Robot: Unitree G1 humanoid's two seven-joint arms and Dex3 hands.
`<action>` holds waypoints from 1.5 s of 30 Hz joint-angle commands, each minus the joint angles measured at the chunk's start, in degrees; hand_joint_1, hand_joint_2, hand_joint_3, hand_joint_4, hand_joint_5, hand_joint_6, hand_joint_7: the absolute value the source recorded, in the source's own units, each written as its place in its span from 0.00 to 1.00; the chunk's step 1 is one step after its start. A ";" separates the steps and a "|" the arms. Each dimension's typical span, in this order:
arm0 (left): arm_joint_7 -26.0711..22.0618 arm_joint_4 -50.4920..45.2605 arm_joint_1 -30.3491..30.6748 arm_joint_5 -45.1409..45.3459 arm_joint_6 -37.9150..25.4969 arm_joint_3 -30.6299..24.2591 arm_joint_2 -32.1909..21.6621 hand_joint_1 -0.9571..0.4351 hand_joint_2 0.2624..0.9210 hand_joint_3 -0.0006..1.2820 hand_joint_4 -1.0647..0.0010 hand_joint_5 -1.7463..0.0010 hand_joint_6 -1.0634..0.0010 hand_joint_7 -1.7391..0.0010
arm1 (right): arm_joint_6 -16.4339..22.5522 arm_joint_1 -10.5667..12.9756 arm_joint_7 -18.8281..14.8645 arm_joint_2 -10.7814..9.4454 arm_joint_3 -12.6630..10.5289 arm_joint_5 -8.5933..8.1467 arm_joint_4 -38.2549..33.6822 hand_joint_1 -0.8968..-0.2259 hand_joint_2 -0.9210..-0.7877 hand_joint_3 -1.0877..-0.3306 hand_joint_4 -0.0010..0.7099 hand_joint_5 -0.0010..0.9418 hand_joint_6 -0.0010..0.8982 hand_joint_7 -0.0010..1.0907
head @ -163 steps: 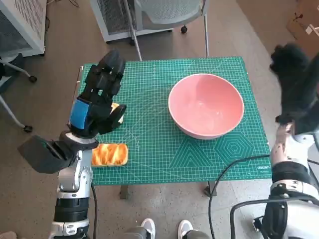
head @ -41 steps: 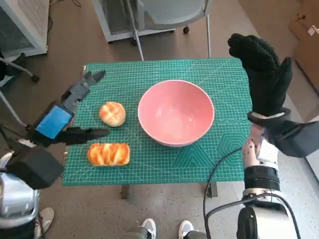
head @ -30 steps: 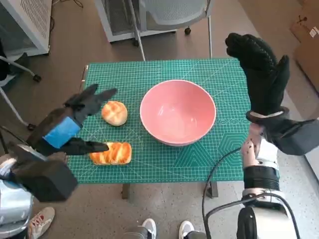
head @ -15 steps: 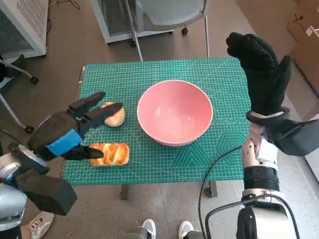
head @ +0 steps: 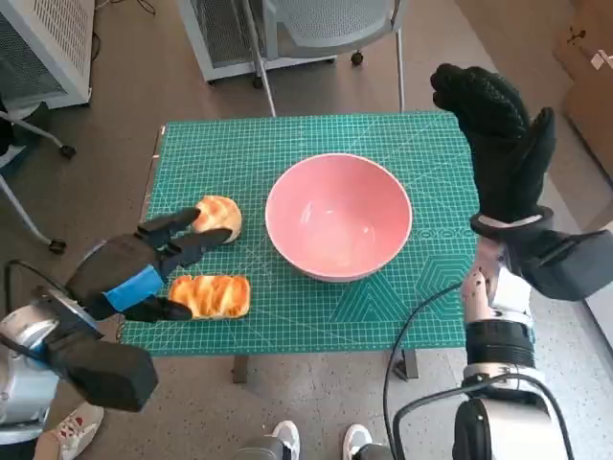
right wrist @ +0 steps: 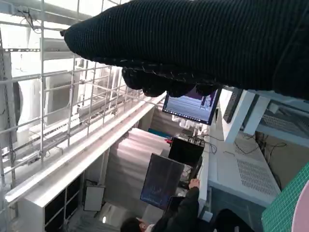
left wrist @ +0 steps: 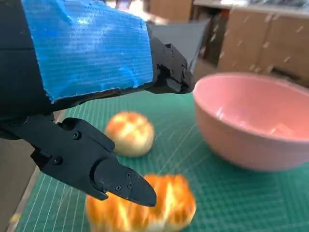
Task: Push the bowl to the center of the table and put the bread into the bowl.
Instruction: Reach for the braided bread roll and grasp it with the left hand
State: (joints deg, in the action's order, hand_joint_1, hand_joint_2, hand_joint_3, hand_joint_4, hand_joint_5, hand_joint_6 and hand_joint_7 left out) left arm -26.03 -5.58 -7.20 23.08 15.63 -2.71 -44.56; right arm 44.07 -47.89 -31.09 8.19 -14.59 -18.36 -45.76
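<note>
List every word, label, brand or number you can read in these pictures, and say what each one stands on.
None can be read.
Green cutting mat: white print near its front right corner, too small to read.
Mat's grid lines and printed shapes: no legible numbers.
Monitor in the right wrist view: text on screen, too blurred to read.
Pink bowl, both breads, blue tape on the left hand: no writing visible.
</note>
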 commanded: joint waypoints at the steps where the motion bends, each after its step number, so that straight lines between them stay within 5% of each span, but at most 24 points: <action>1: -1.54 1.41 0.44 1.23 -3.56 1.99 0.17 0.37 0.73 0.00 0.76 1.00 0.65 0.98 | -0.19 1.57 -0.11 -0.29 -0.07 -0.45 -0.84 0.38 0.00 0.61 0.32 0.01 0.39 0.02; 24: -4.14 9.64 -2.50 2.92 -13.00 11.78 3.93 0.49 0.75 0.00 0.77 0.99 0.67 1.00 | -0.92 1.62 -0.01 -0.03 -0.50 -0.83 -0.42 0.39 0.00 0.61 0.32 0.00 0.39 0.02; 41: 5.10 17.50 -4.13 9.03 -10.93 17.37 7.18 0.66 0.93 0.01 0.37 0.98 0.32 0.95 | -1.82 2.05 -0.23 -0.03 -0.45 -1.88 0.58 0.37 0.00 0.63 0.33 0.00 0.41 0.02; 42: 6.74 17.95 -4.09 9.93 -10.18 17.65 7.20 0.68 0.95 0.01 0.31 0.97 0.27 0.94 | -1.92 2.10 -0.25 -0.03 -0.45 -1.97 0.71 0.37 0.00 0.63 0.33 0.01 0.41 0.02; 45: 9.31 18.58 -4.07 11.19 -8.80 18.03 7.11 0.68 0.98 0.05 0.36 0.52 0.37 0.54 | -2.11 2.22 -0.28 -0.01 -0.42 -2.09 0.98 0.37 0.00 0.64 0.33 0.00 0.41 0.02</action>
State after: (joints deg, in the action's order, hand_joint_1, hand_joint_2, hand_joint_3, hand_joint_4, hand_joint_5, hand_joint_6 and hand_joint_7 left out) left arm -17.98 10.99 -12.68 32.22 5.64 13.14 -38.26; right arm 43.00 -47.19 -31.10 8.26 -15.05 -20.08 -44.87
